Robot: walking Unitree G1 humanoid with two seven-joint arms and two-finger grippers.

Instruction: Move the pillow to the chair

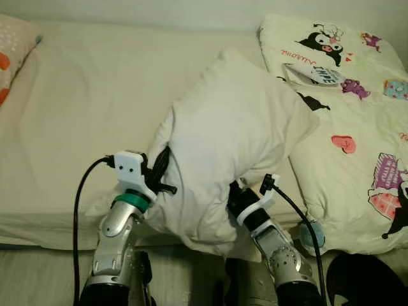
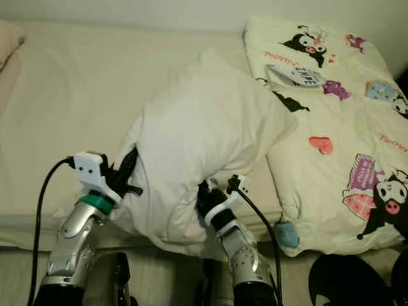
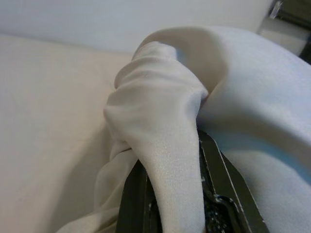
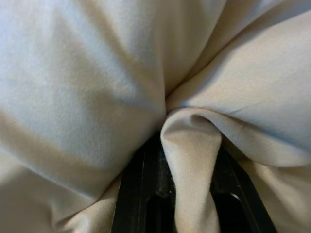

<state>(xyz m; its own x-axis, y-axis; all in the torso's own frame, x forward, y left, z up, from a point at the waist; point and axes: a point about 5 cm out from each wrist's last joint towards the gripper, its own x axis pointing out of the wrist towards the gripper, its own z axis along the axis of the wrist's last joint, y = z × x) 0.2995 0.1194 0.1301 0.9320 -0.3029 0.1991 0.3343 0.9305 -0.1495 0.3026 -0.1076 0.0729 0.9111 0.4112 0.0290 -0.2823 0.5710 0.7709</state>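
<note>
Pillow is up off the bed, held between both arms at the near edge, tilted w/ its far corner pointing toward the wall. Two-sided hold makes sense: it's big and floppy, one pinch alone would let it sag and swing.

Left pincer is on the pillow's left edge. Left wrist view shows a bunched fold of cover squeezed between the two black fingers, so it's pinching fabric, not the stuffing. Right pincer is tucked under the lower right side; right wrist view has a ridge of cloth clamped between its fingers, same kind of grab. Judging by that, grip is on cover only, so could slip if cloth pulls through.

Quilt w/ cartoon prints lies on the right part of bed, just beside the pillow. A second cushion w/ orange marks is cut off at the far left corner.

Hidden: right fingertips are buried under the pillow from the head views; pillow's underside not visible. No chair to be seen, so can't tell which way it must go. Lower edge is dark, floor hard to read.
</note>
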